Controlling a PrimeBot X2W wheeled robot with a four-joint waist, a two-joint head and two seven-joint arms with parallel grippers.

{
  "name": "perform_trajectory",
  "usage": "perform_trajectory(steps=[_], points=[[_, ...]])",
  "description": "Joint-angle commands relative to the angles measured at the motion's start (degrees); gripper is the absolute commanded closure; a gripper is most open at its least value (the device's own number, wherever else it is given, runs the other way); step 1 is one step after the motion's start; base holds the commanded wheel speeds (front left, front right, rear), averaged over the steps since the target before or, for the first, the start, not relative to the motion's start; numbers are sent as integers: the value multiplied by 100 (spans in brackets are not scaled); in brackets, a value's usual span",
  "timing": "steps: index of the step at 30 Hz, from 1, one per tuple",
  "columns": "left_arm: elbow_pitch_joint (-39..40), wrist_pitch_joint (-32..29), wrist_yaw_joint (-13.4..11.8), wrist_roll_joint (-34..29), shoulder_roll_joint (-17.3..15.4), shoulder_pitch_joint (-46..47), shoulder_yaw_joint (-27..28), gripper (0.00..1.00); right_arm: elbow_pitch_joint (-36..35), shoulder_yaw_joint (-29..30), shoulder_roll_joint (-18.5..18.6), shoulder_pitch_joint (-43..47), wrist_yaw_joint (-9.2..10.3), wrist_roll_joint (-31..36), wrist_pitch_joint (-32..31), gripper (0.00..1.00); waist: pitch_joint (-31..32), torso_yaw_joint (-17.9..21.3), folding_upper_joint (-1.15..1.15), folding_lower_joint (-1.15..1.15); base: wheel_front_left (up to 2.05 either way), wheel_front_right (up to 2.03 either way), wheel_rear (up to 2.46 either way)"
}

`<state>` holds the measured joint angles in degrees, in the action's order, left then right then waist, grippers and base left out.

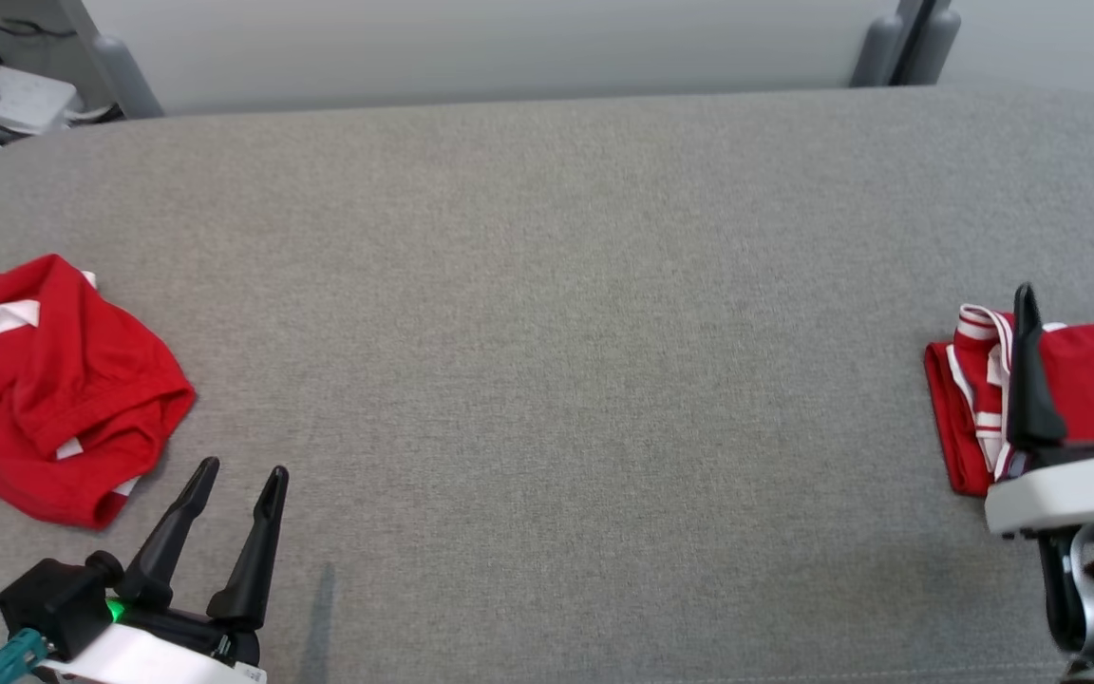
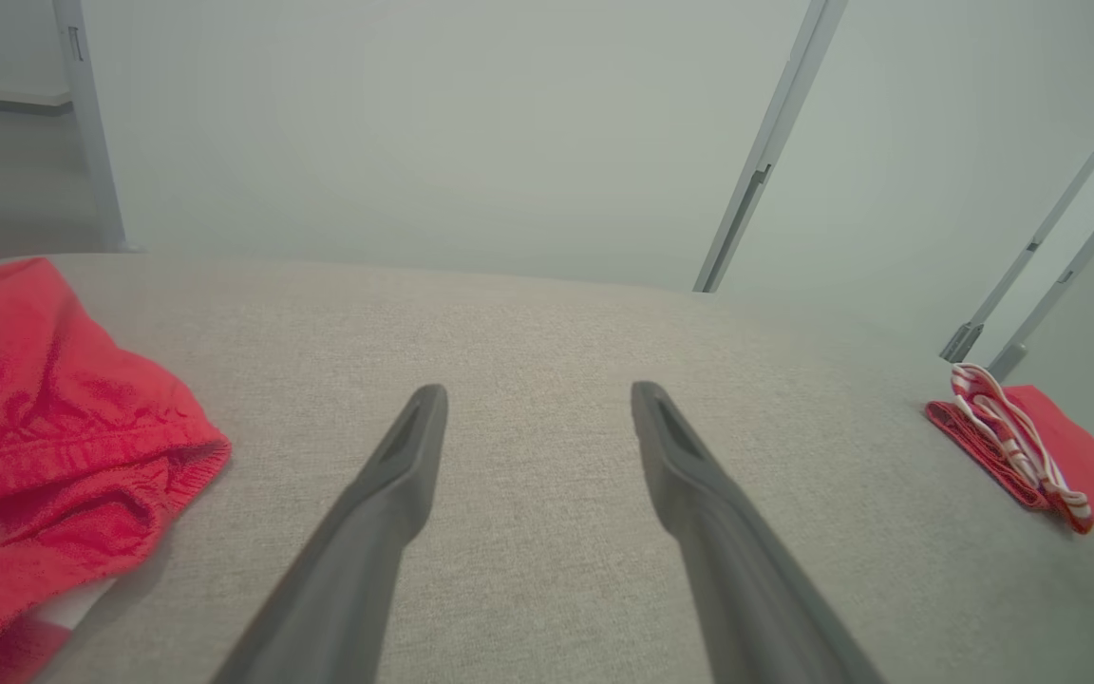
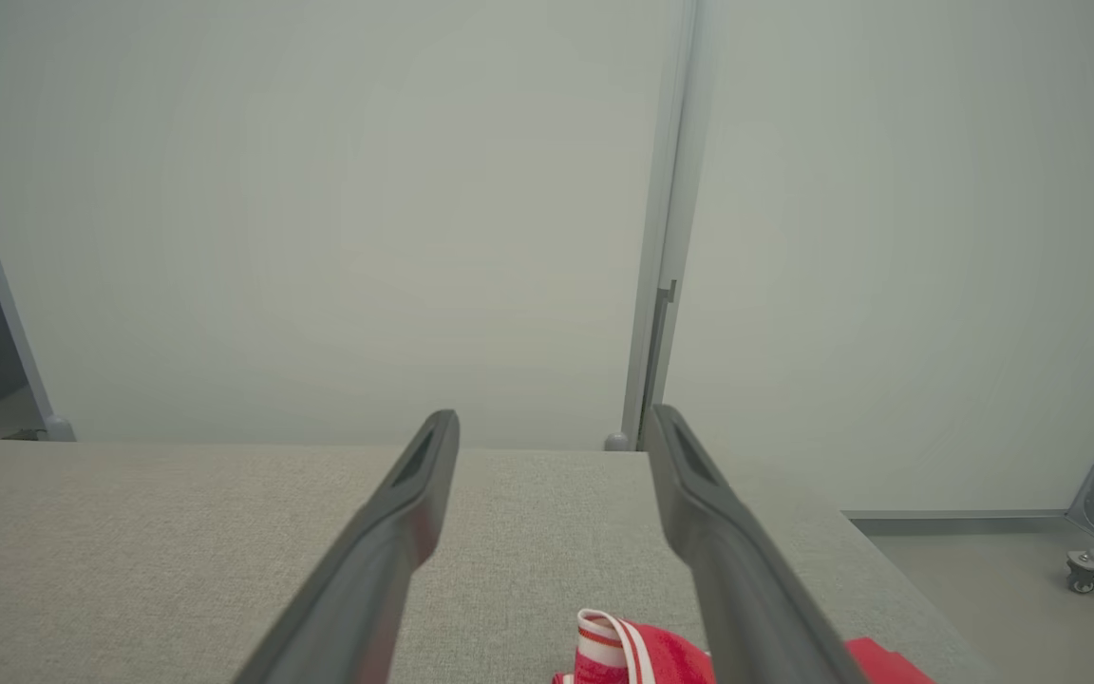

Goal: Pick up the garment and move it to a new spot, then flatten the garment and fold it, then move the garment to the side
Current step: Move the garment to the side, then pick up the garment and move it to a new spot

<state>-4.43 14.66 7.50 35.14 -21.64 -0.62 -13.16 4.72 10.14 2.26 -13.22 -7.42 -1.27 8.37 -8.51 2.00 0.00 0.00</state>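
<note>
Grey fabric bench [image 1: 547,332]. Nearest, the left end effector [image 1: 245,467] is held well above the cloth, fingers spread wide and empty, aimed forward just beside the crumpled red garment [image 1: 53,389], likely the next pick. Right end effector [image 1: 1072,289] is also wide and empty, fingers level, over the folded red-and-white striped garment [image 1: 960,408], which lies at the bench's right edge, apparently set aside.

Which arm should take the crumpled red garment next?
Left. The left gripper, open, sits just beside the crumpled garment at the table's left end; the right gripper, also open, hovers over the folded garment at the far right.
</note>
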Motion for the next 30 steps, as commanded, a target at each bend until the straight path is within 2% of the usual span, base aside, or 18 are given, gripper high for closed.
perform_trajectory(steps=[1, 9, 18, 30], points=[[28, 34, -1, -73, -75, 338, 277, 0, -61, -177, 62, 50, -7, -55, 76, 0, 190, -105, 0, 0, 0, 0, 0], [-617, 34, -1, -481, 272, 403, 518, 0, 663, -427, 62, 350, -7, -194, 266, 0, 581, -262, 0, 0, 0, 0, 0], [-1228, 34, -1, -872, 616, 534, 861, 0, 1834, -464, 62, 16, -7, -123, 495, 0, 942, -272, 0, 0, 0, 0, 0], [-1838, 34, -1, -1055, 663, 894, 1094, 0, 2694, -590, 62, -537, -7, -68, 653, 0, 986, -347, 0, 0, 0, 0, 0]])
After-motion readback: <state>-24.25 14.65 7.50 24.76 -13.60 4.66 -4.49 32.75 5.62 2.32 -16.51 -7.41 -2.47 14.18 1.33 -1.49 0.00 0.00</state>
